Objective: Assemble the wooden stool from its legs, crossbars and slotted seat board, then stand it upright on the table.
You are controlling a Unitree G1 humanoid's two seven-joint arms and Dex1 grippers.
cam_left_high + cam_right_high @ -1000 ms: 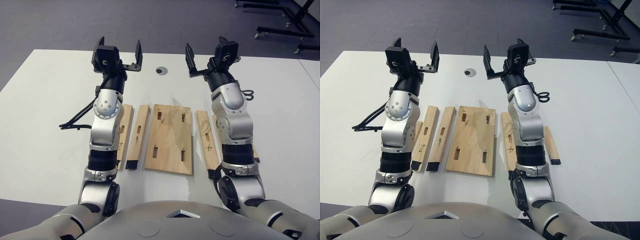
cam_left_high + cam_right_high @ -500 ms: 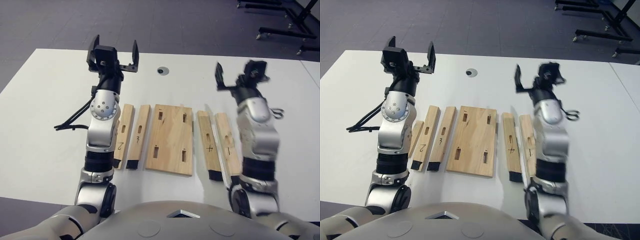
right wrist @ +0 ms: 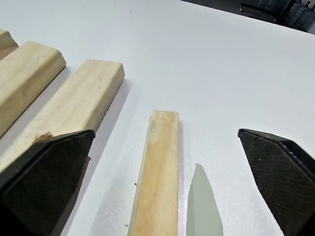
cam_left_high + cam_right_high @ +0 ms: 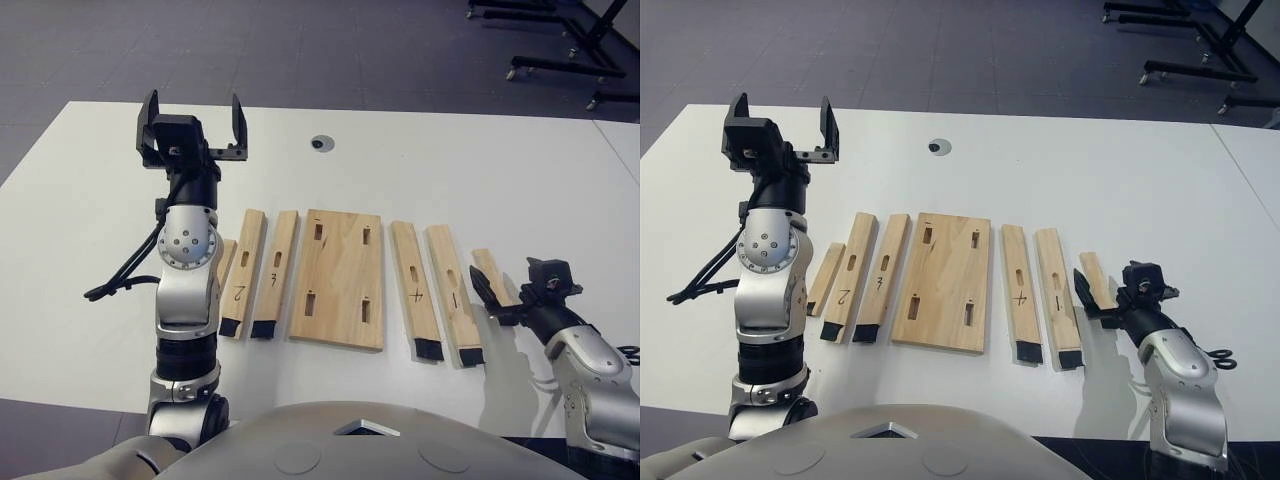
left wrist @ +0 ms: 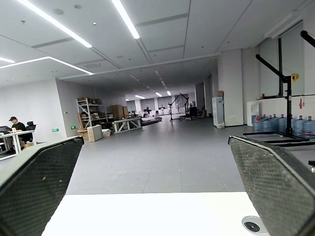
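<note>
Head view: slotted seat board (image 4: 338,278) flat at bench (image 4: 470,180) centre. Left legs (image 4: 243,270) and right legs (image 4: 414,288) flank it, with crossbars (image 4: 490,276) outermost. Left gripper (image 4: 193,120) raised over bench's far left. Right gripper (image 4: 508,298) low at right crossbar.
Left wrist view: left fingers (image 5: 39,187) released, wide apart, holding nothing.
Right wrist view: right fingers (image 3: 44,172) released, straddling crossbar, gap on each side.
</note>
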